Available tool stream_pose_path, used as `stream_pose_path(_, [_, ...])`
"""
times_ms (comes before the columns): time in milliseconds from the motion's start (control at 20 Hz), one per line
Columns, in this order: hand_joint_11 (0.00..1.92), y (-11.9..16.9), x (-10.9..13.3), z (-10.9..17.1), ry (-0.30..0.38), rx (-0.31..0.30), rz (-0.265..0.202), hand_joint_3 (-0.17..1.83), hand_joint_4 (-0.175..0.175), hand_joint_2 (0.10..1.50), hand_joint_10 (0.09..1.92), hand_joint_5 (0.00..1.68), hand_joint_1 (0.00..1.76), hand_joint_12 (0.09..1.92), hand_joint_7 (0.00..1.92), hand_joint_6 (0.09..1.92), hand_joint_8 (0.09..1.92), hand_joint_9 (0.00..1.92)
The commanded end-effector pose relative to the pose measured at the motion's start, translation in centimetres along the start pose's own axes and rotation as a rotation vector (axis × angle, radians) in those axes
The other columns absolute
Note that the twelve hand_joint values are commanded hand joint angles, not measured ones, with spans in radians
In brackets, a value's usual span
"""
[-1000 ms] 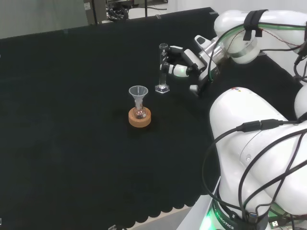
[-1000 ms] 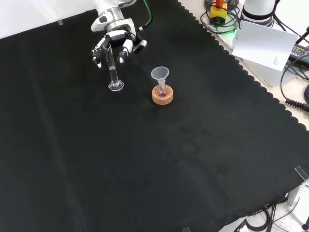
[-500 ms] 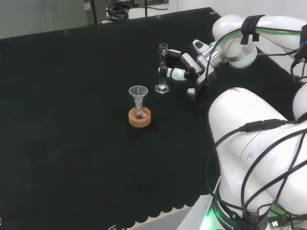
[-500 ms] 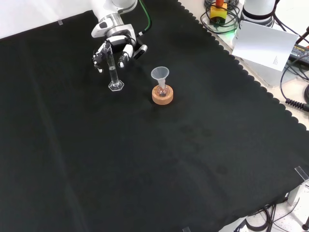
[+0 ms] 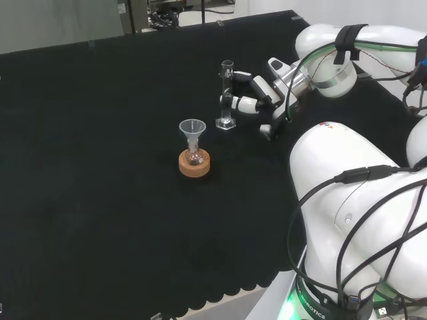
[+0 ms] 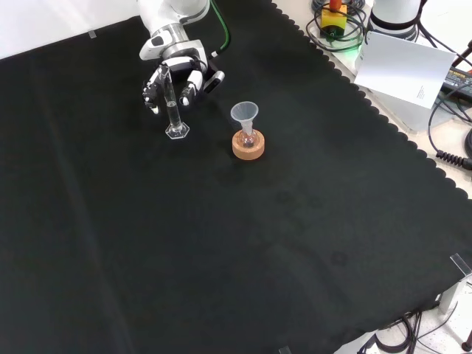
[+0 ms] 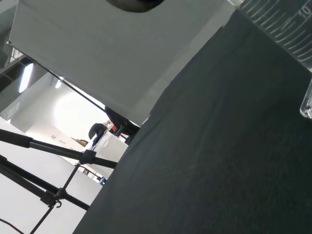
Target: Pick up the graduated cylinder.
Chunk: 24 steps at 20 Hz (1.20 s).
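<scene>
A bench under black cloth (image 6: 221,251) carries a cylinder (image 6: 172,107) standing upright on its base, and a cork ring (image 6: 248,145) at the cylinder's four o'clock in the front view, near but apart.

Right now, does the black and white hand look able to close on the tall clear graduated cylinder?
Probably yes. The hand is right beside the upright cylinder, fingers curled near it, and the funnel flask stands apart.

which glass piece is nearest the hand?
The tall graduated cylinder, right at the hand. The funnel on its cork ring stands apart.
</scene>
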<state>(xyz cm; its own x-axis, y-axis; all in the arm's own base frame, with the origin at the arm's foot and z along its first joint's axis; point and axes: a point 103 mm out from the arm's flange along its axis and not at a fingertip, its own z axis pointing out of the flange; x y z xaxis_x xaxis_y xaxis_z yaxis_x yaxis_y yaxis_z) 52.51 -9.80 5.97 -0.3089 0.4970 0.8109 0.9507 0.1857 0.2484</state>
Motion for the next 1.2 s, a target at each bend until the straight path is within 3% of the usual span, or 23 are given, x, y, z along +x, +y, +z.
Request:
stream_pose_path(50, [0.59,0.39,0.15,0.49,0.002,0.02,-0.006,-0.17,0.018,0.99,0.41,0.66,0.96,1.19,0.64,0.14,0.54,0.88])
stream_pose_path(550, [0.67,0.27,-0.31,0.44,0.022,0.007,-0.007,-0.17,0.016,1.01,0.36,0.66,0.98,1.14,0.67,0.22,0.55,0.93])
stream_pose_path(800, [0.71,0.47,0.17,0.58,0.022,0.005,-0.016,-0.17,0.018,1.03,0.3,0.63,0.98,1.11,0.7,0.38,0.54,0.98])
stream_pose_path(1200, [0.78,0.63,0.37,0.53,0.019,0.0,-0.023,-0.17,0.017,1.05,0.28,0.63,1.0,1.07,0.72,0.47,0.54,1.03])
